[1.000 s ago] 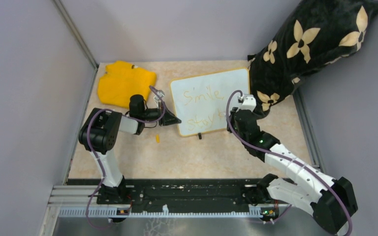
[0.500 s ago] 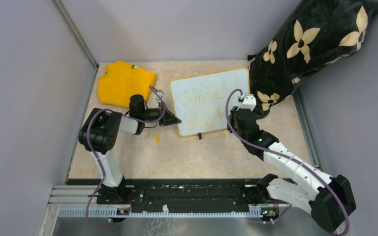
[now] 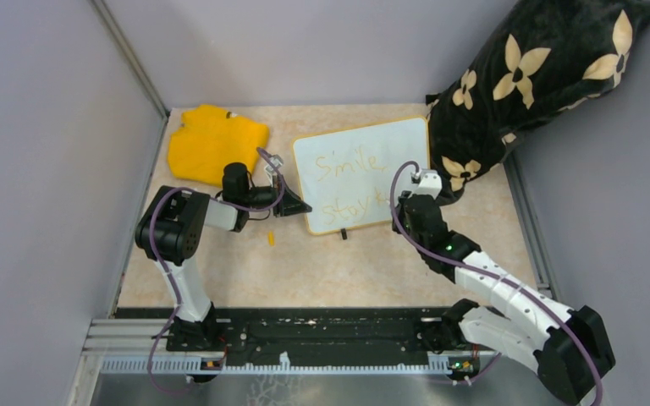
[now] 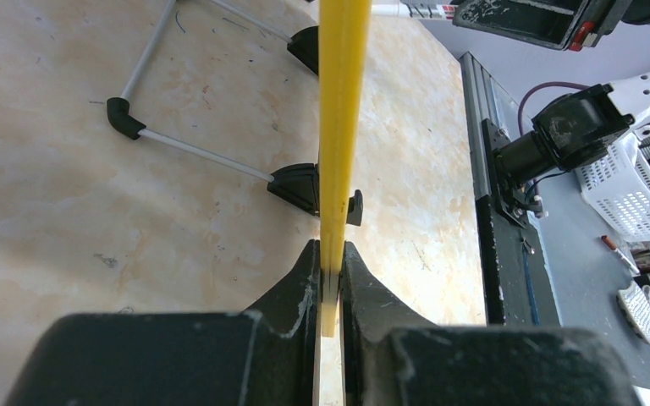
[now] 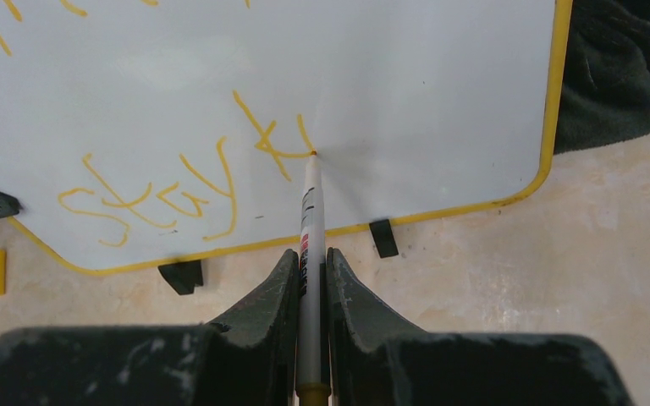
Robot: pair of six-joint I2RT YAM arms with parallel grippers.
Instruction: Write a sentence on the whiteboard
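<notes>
Pinching whiteboard rim, L claw

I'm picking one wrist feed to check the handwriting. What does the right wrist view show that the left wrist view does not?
Only the right wrist: the whiteboard face-on with the sentence, the marker tip at its last stroke, and the right gripper shut on the marker. Only the left wrist: the board edge-on, the left gripper clamped on its edge, and thin support rods running from its feet. Both: the black clip feet, the marker and the tabletop.
</notes>
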